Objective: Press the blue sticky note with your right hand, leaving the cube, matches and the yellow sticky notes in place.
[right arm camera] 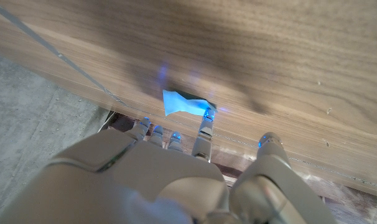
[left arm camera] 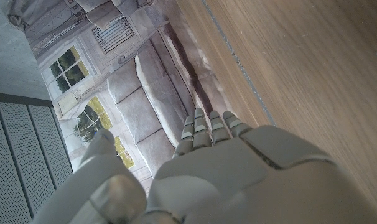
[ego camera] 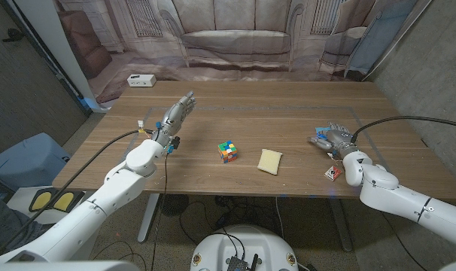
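The right robot hand sits over the blue sticky note at the right side of the tabletop, grasping nothing, its fingers spread and reaching onto the note's near edge. In the head view the note is partly hidden under that hand, so whether the fingertips are already bearing down or only brushing the paper is hard to tell. To do the press well, the hand should come straight down with the fingertips squarely on the blue paper, not on its lifted corner, and without any sideways drag that could slide the note. The matches lie just beside the right wrist on the near side, so the forearm should stay lifted and not sweep toward them. The cube and the yellow sticky notes sit well apart toward the middle and are at little risk. The left robot hand waits on its own side, fingers extended and empty.
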Robot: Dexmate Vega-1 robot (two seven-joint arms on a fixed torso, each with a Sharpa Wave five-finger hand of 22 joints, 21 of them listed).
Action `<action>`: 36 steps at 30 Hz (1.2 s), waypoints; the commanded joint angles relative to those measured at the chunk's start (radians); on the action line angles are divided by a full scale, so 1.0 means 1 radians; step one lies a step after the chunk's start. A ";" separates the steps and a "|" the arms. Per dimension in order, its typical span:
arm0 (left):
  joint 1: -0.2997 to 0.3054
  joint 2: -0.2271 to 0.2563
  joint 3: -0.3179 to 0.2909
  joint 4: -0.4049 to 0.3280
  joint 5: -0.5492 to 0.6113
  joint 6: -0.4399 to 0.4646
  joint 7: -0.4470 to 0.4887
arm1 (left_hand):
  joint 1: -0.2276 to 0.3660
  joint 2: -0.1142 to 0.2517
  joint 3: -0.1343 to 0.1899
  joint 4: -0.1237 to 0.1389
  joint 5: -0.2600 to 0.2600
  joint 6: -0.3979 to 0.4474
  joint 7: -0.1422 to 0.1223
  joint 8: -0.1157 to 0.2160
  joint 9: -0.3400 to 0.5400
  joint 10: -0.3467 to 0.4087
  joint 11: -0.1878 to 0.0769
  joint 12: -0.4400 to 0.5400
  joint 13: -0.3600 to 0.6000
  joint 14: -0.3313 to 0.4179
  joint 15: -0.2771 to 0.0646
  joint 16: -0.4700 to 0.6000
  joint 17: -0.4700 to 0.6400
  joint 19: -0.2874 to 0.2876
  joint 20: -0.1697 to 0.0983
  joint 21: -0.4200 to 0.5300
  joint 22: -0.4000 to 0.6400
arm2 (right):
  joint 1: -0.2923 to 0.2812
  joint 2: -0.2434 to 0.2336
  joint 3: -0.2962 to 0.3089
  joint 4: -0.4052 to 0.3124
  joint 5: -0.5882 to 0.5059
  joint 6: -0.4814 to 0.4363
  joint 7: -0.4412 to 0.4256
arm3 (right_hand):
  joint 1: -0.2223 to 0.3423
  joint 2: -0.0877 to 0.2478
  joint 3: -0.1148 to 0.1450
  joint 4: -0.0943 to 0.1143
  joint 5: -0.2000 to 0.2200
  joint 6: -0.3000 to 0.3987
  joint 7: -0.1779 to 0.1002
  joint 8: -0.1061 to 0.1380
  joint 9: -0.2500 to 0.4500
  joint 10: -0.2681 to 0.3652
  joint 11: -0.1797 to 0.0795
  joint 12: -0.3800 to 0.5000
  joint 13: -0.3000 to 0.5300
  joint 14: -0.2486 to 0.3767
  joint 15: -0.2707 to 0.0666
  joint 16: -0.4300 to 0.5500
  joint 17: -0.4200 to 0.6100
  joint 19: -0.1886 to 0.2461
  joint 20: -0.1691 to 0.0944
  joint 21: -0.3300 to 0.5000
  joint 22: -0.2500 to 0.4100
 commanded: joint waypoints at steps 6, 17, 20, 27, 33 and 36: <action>-0.009 -0.003 0.004 0.009 0.001 -0.006 -0.008 | -0.001 0.009 0.003 -0.008 -0.004 0.008 -0.004 0.001 0.004 0.008 0.001 -0.006 0.003 0.006 0.002 -0.001 0.005 0.004 0.003 -0.003 0.006 | -0.016 -0.010 0.005 -0.020 0.006 -0.013 -0.014 | -0.002 -0.007 0.007 0.002 0.003 0.074 0.006 0.016 0.004 -0.009 -0.010 0.009 0.002 -0.196 0.005 0.005 0.002 -0.181 0.003 0.007 0.004; -0.012 -0.004 0.004 0.010 0.002 -0.010 -0.009 | -0.001 0.010 0.003 -0.010 -0.004 0.009 -0.004 0.001 0.004 0.006 0.004 -0.007 0.003 0.004 0.000 -0.002 0.004 0.004 0.001 -0.003 0.006 | -0.023 -0.011 0.014 -0.023 0.021 -0.016 -0.019 | -0.001 -0.006 0.008 0.001 0.003 0.092 0.008 0.018 0.004 0.000 -0.011 0.010 0.001 -0.193 0.004 0.005 0.001 -0.182 0.007 0.006 0.004; -0.012 -0.005 0.003 0.010 0.002 -0.011 -0.008 | -0.001 0.010 0.004 -0.010 -0.004 0.009 -0.003 0.001 0.004 0.007 0.002 -0.007 0.003 0.004 -0.001 -0.002 0.004 0.003 0.001 -0.004 0.006 | -0.030 -0.012 0.019 -0.027 0.027 -0.017 -0.027 | 0.000 -0.005 0.009 0.001 0.003 0.098 0.009 0.020 0.004 0.002 -0.011 0.010 0.001 -0.193 0.003 0.005 0.001 -0.182 0.007 0.006 0.004; -0.015 -0.008 0.005 0.021 -0.003 -0.013 -0.014 | -0.002 0.010 0.004 -0.012 -0.004 0.010 -0.004 0.001 0.004 0.007 0.002 -0.007 0.003 0.005 0.001 -0.001 0.005 0.004 0.001 -0.004 0.006 | -0.034 -0.013 0.015 -0.036 0.026 -0.028 -0.028 | 0.000 -0.005 0.009 0.001 0.003 0.106 0.009 0.020 0.004 0.007 -0.012 0.010 0.001 -0.189 0.003 0.007 0.001 -0.181 0.007 0.006 0.004; -0.024 -0.013 0.008 0.035 -0.006 -0.018 -0.024 | -0.002 0.011 0.004 -0.012 -0.004 0.008 -0.003 0.000 0.004 0.009 0.003 -0.007 0.003 0.005 0.001 -0.001 0.005 0.004 0.002 -0.004 0.006 | -0.039 -0.014 0.015 -0.045 0.029 -0.041 -0.031 | 0.000 -0.005 0.010 0.000 0.003 0.109 0.007 0.019 0.004 0.010 -0.011 0.010 0.001 -0.187 0.003 0.007 0.000 -0.180 0.007 0.006 0.004; -0.028 -0.015 0.010 0.041 -0.008 -0.019 -0.028 | -0.002 0.011 0.004 -0.013 -0.004 0.009 -0.002 0.000 0.004 0.009 0.004 -0.007 0.003 0.006 0.000 -0.001 0.005 0.004 0.002 -0.004 0.006 | -0.042 -0.015 0.015 -0.050 0.031 -0.046 -0.032 | 0.001 -0.005 0.010 0.000 0.003 0.112 0.009 0.020 0.003 0.011 -0.010 0.010 0.001 -0.187 0.003 0.007 0.000 -0.180 0.007 0.006 0.004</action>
